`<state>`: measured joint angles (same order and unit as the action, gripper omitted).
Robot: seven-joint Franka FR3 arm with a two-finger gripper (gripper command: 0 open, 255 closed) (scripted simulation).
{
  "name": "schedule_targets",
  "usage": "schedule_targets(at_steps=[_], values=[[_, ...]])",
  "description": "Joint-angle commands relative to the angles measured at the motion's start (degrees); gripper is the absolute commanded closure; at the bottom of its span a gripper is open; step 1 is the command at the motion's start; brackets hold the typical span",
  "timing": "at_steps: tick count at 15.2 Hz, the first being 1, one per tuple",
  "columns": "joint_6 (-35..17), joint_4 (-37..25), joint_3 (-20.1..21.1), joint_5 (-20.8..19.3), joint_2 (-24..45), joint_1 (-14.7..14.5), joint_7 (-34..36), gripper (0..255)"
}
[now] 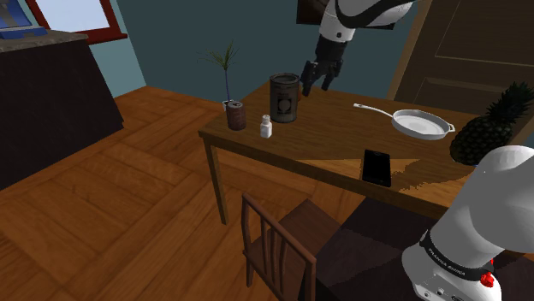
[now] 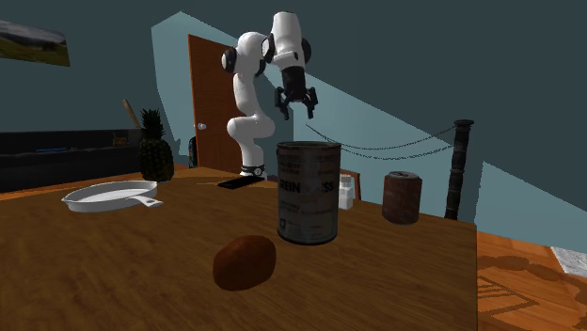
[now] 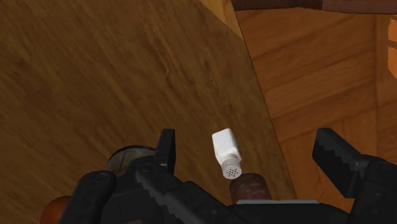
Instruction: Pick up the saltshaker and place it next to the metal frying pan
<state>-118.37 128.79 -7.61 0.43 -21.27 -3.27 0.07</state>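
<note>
Wooden table carries the small white saltshaker, upright near its edge with a perforated cap, just beside a tall dark tin can. Above them hangs the all-black gripper, fingers wide apart, clasping nothing. The pale long-handled frying pan lies well apart.

Partial lettering "REIN" and "SS" on the tall dark can

table: saltshaker stood near shoulder view's left end, small can just left of it, tall can just behind | frying pan lay toward right end, well apart | phone lay at near edge | chair stood before table | gripper hung above table, near tall can
</note>
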Motion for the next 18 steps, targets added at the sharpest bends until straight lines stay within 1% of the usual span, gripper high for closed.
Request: schedule_targets(at_steps=[1, 5, 9, 16, 18], values=[[-2.7, -1.6, -0.5, 0.8, 4.1, -0.5, -1.1, 0], [-7.2, -5.5, -1.1, 3.0, 12.5, -1.3, -3.4, 0], [-10.5, -10.8, -1.3, 5.6, 21.1, -1.7, -5.9, 0], [-13.6, -23.0, -0.4, 10.1, 36.5, -1.3, -9.9, 0], [-14.3, -24.0, -0.2, 10.5, 38.2, -1.2, -10.2, 0]])
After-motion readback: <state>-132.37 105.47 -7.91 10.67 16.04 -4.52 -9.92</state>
